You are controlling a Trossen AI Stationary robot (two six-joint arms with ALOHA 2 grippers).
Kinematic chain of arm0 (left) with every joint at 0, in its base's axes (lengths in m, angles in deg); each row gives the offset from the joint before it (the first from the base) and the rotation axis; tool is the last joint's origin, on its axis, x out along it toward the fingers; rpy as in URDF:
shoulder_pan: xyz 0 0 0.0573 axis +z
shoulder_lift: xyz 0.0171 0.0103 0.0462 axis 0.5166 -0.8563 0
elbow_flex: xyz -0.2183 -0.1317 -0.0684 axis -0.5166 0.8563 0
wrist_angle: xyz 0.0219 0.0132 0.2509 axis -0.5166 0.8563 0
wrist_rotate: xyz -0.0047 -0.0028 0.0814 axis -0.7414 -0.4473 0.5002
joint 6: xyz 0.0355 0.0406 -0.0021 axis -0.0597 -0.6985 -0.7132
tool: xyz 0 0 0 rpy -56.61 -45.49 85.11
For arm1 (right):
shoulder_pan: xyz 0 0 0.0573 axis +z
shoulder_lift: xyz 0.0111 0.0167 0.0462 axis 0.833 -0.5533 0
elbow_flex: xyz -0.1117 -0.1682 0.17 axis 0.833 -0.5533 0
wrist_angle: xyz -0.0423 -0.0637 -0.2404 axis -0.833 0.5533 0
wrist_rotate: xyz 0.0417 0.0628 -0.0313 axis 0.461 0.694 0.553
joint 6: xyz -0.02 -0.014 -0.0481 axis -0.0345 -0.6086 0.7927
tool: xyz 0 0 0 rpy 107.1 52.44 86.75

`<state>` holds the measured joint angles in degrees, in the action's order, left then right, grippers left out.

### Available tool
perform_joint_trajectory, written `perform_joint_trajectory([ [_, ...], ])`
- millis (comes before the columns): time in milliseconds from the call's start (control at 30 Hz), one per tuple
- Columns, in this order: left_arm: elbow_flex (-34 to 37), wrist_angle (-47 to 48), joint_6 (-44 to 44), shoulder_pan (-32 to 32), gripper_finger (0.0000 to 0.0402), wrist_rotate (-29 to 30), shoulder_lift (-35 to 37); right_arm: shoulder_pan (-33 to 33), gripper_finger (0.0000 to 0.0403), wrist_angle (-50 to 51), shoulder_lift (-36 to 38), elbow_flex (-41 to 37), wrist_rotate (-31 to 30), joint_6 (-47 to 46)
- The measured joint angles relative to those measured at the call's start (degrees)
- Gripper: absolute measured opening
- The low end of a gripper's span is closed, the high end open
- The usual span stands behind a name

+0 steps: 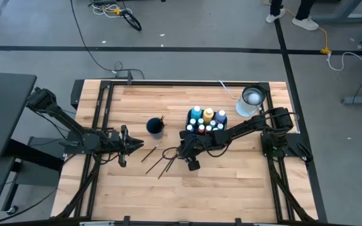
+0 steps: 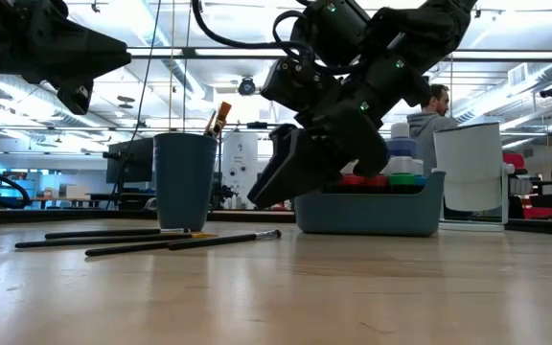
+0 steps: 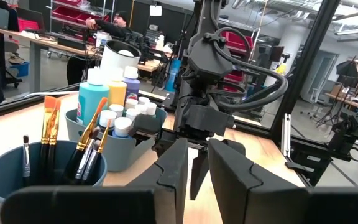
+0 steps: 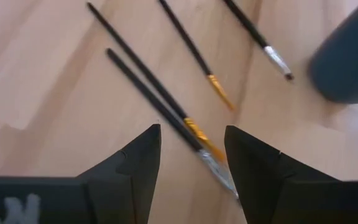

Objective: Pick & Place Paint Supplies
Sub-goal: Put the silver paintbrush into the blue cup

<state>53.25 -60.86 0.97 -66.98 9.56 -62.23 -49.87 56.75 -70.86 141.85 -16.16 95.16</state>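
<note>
The right hand [image 4: 191, 146], fingers spread, hovers directly above thin, light, stiff paintbrushes [image 4: 160, 102] lying flat on the tabletop [image 4: 55, 74]; a mid-handle pinch looks surest. Left hand [image 1: 126, 145] waits, fingers narrowly parted.

From my station the table [image 1: 231, 182] reads as pale wood in jointed strips, smooth with a soft sheen. Its frame [image 1: 168, 83] looks like black matt metal. The loose paintbrushes [image 4: 148, 93] have thin glossy black handles, shiny metal ferrules and soft orange or pale bristles. The blue cup [image 2: 185, 182] and the blue tray [image 2: 372, 211] look like matt plastic. The paint bottles [image 3: 93, 102] seem smooth plastic with white caps. Both grippers, right gripper [image 4: 191, 155] and left gripper [image 3: 194, 171], show matt black plastic fingers. The white container [image 1: 251, 100] has a shiny metallic-looking inside.
</note>
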Motion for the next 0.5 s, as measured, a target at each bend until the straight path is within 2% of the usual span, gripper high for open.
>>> perform_joint_trajectory([
  [100, 0.00, 0.00, 0.00, 0.00, 0.0072, 0.00, 0.00, -0.13, 0.0183, 0.18, 0.01, 0.07, 2.27, -2.38],
  [500, 0.00, 0.02, 0.01, 0.00, 0.0072, 0.00, 0.00, -0.21, 0.0183, 1.38, 0.02, 0.11, 1.65, -2.18],
])
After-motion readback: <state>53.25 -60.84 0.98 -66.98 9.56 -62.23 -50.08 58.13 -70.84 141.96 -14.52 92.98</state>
